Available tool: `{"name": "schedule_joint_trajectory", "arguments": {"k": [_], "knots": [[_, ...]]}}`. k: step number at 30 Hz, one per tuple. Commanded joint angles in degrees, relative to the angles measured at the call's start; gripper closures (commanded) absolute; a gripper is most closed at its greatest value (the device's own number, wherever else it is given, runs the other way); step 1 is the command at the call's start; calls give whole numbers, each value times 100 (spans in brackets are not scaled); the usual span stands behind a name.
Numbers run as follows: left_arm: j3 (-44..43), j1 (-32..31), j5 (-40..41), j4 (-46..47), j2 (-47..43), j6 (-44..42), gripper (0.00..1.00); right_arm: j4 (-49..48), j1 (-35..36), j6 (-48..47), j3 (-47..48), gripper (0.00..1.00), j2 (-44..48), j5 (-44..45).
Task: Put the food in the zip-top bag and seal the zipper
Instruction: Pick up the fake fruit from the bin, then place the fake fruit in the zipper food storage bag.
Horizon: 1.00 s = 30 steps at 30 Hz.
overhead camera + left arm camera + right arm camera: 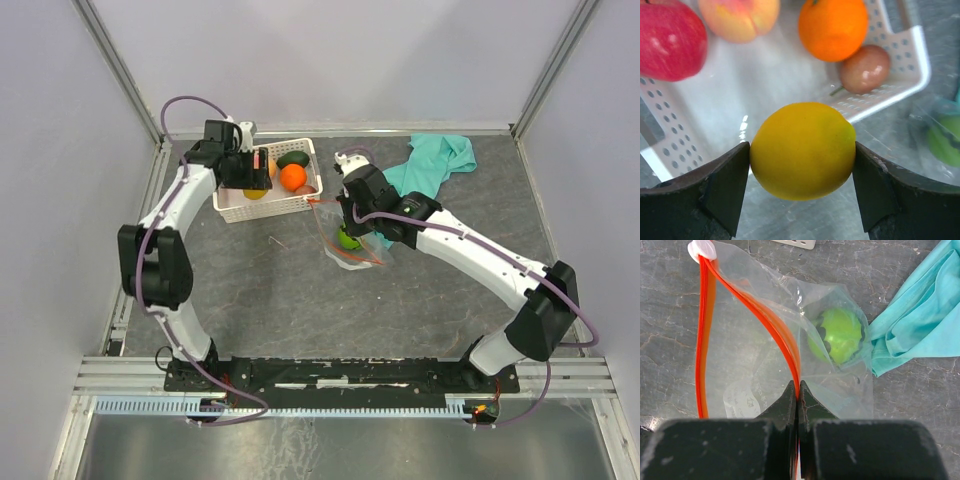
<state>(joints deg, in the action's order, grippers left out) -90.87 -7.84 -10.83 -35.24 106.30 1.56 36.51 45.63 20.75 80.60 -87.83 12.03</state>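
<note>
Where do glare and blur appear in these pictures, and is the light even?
Left wrist view: a white glare spot on the basket floor beside the yellow fruit; the green fruit at the right edge is blurred behind plastic. Right wrist view: pale sheen on the creased bag; the right tool is dark and close. Top view: even light, only soft shadows.

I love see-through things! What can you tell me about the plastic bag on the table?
The zip-top bag is clear, crinkly plastic, lying on the grey table. Its red-orange zipper runs along the mouth. Its two strips are spread apart, so the bag is open, and a white piece sits at one end. A green fruit is inside. The right gripper has its jaws shut on one zipper strip. A teal cloth lies against one side.
</note>
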Motion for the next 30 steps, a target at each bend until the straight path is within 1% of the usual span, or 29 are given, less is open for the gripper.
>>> {"name": "schedule_joint_trajectory", "arguments": {"k": [1, 4, 9, 14, 19, 24, 30], "knots": [[592, -45, -710, 937, -1095, 672, 57, -266, -19, 33, 285, 98, 10, 7], [1042, -121, -1002, 1310, -1706, 836, 57, -267, -19, 27, 292, 98, 26, 27], [1675, -410, -1196, 1719, -2661, 920, 58, -251, -17, 26, 358, 98, 37, 35], [2054, -929, -1294, 1993, -3306, 864, 58, -301, -19, 25, 447, 98, 31, 54], [2675, -1459, -1334, 2770, -4061, 781, 56, -374, -19, 57, 476, 98, 21, 30], [3225, -1929, -1476, 3582, -4481, 914, 56, -434, -19, 166, 482, 98, -2, -113], [3520, -2406, -1527, 4208, -4553, 1100, 56, -465, -18, 219, 487, 98, 8, -164]]}}
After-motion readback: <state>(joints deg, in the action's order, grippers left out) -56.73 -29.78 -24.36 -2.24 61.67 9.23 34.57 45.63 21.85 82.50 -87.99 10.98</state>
